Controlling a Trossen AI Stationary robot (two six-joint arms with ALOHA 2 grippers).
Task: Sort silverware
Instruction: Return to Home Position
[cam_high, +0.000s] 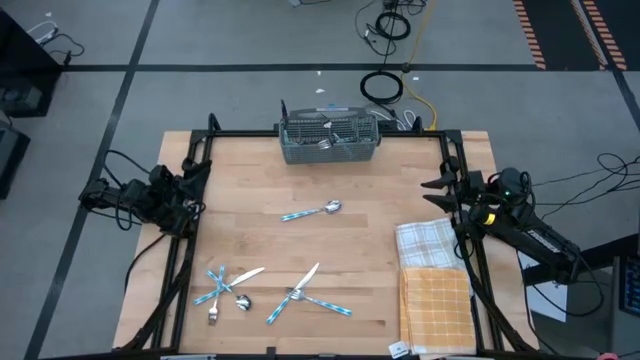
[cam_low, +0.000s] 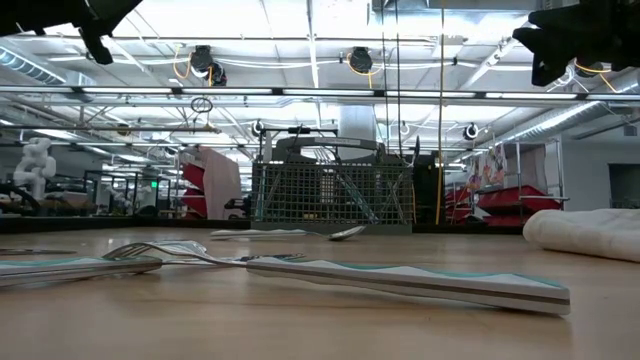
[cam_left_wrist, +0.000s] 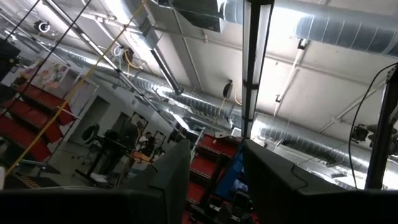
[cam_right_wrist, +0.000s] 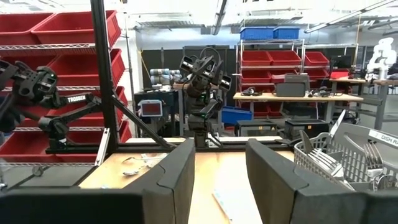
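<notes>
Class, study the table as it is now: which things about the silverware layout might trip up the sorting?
1. The front pieces lie crossed in two piles and, so lifting one may drag another.
2. The folded cloths sit beside the right pincer and might snag.
3. The wire caddy already holds utensils, so insertion could jam.

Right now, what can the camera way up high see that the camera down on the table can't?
Only the high view shows the orange checked cloth and the two scattered piles of silverware near the front edge.

Only the low view shows the room behind: shelves, red bins and ceiling lights, and a fork up close.

Both show the wire-mesh caddy with utensils inside, the lone spoon in front of it, and the white checked cloth.
</notes>
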